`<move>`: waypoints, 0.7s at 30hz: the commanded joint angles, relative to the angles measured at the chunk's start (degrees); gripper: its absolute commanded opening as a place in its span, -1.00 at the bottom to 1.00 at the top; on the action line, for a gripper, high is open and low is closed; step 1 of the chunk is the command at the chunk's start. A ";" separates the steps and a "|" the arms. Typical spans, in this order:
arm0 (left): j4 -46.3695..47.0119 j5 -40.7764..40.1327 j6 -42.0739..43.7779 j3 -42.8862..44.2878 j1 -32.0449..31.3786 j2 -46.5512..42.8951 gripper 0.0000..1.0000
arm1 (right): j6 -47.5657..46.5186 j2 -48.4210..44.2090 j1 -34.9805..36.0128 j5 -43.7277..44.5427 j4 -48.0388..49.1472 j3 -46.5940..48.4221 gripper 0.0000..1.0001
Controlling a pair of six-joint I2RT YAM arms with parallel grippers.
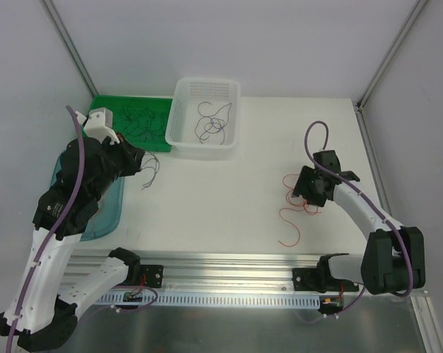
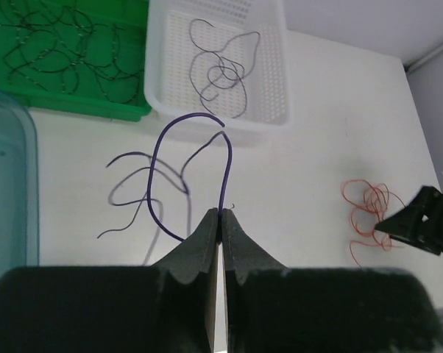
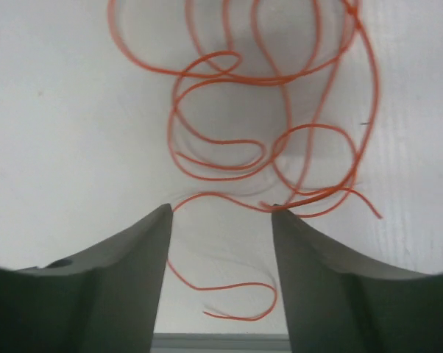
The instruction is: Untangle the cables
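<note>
Bench (image 1: 221,198): We see a white bench with the two arms fixed at its near edge.
Red cables (image 3: 229,73): They lie on the right side of the bench in a loose curly heap. One long end trails toward the near edge.
Right arm (image 1: 361,209): It reaches in from the right and bends down over the red cables.
Right jaws: They are wide open, just over the near part of the red heap. One red strand runs across the gap between them. We cannot tell if they touch it.
Blue bin (image 1: 115,213): It sits at the left side, partly under the left arm (image 1: 74,184).
Left jaws: They are pressed tight together and pinch a purple cable (image 2: 162,147).
Purple cable: It stands up from the left jaws in a tall loop, then curls away to the left. It is over the bench, in front of the green tray and the white basket. It is well apart from the red cables.
Green tray (image 1: 107,103): It is at the far left. Many thin black cables (image 2: 59,51) lie in it, all mixed up.
White basket (image 1: 179,110): It is at the far edge, just beside the green tray on the right. A few dark cables (image 2: 221,70) curl on its floor.
</note>
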 commanded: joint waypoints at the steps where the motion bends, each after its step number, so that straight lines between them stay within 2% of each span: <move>1: -1.66 13.40 0.27 1.27 0.31 2.61 -1.00 | -3.77 -3.31 5.16 -0.21 -0.74 4.63 0.29; 3: -1.39 16.41 -1.23 1.09 0.22 3.13 -1.00 | -5.61 -6.28 8.15 0.05 -1.70 6.30 0.53; 6: 0.01 21.60 -3.33 0.48 0.22 3.66 -1.00 | -9.64 -9.98 12.02 0.05 -0.92 7.18 0.64; 9: 2.21 27.05 -5.62 -0.75 0.14 4.19 -1.00 | -12.74 -14.99 14.66 -6.69 3.03 6.75 0.65; 12: 4.05 28.73 -7.38 -1.02 -1.44 4.54 -1.00 | -14.32 -17.55 16.94 -20.73 9.43 5.08 0.65; 16: 5.99 28.56 -8.79 -0.76 -5.04 5.07 -1.00 | -13.19 -16.07 21.59 -27.62 17.44 2.97 0.65; 21: 7.31 26.28 -10.11 -0.23 -10.84 6.56 -1.00 | -11.43 -10.27 29.42 -30.35 28.43 1.30 0.65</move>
